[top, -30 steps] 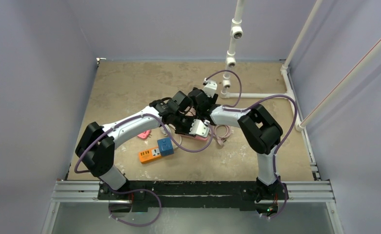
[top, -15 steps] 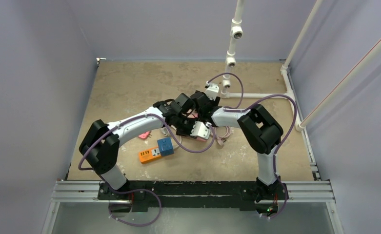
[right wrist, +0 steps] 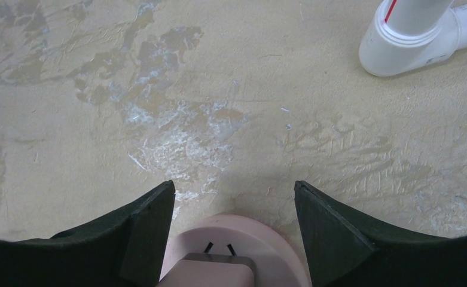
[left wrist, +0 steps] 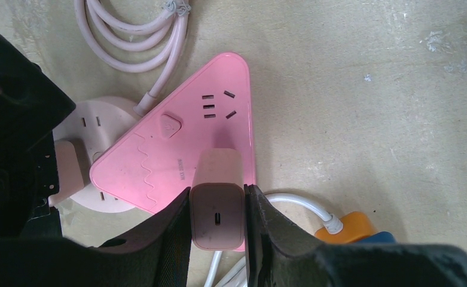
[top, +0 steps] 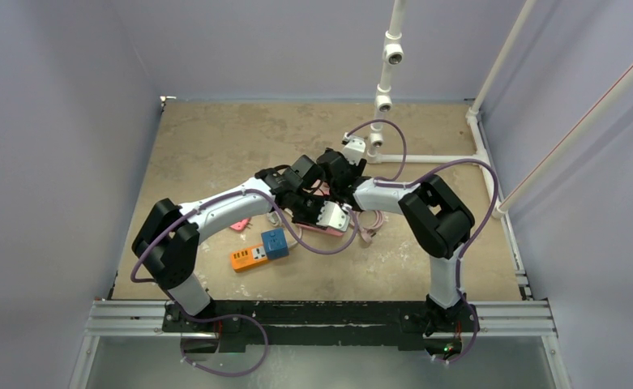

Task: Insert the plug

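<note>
Two pincers at work over the surface [left wrist: 368, 119], close together. Left pincer [left wrist: 217, 194] clamped on the pale pink plug [left wrist: 217, 215], one finger on each side face, its back end with a small slot facing the wrist camera. Plug sits directly beyond the fingertips, over the near edge of the pink triangular strip [left wrist: 177, 155]; prongs hidden, so cannot tell whether they touch or have entered. A free group of socket slots lies further ahead of that pincer, past the strip's button. Right pincer [right wrist: 234, 191] spread wide, holding the round pale socket block [right wrist: 243, 230] by its sides; that block pokes out from under the strip, off to the left pincer's left side. Coiled pink cable [left wrist: 135, 42] far ahead of the left pincer, orange strip [left wrist: 353, 224] just off its right finger. Step judged: alignment and seating of the plug. Next move likely calls for prongs squared to the slots, a straight push down, and the right pincer steadying the strip so it does not slide.
</note>
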{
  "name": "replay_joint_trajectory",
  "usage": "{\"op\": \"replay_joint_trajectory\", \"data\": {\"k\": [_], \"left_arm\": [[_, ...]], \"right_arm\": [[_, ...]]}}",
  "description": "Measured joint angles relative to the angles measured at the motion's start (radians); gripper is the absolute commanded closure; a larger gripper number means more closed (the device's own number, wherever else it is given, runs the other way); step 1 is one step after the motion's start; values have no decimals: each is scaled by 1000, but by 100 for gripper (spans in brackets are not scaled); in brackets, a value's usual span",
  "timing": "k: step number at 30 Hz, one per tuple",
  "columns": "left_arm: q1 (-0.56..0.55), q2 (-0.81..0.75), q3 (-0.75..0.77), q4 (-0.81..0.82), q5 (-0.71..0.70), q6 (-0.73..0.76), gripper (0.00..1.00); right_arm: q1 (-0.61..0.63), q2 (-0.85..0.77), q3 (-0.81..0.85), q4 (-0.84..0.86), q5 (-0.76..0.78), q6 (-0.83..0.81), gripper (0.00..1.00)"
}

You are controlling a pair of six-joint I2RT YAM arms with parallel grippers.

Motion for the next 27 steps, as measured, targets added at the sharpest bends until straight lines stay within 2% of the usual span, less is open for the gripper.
{"op": "replay_joint_trajectory", "data": {"k": [22,27], "left_arm": [[-6,0,-3,5,-5,-21,100],[-6,-22,-48,70,4,-46,100]], "right_arm": [[-2,0,-18,31,-26,0,26],[-1,0,-25,37,-30,0,26]]}}
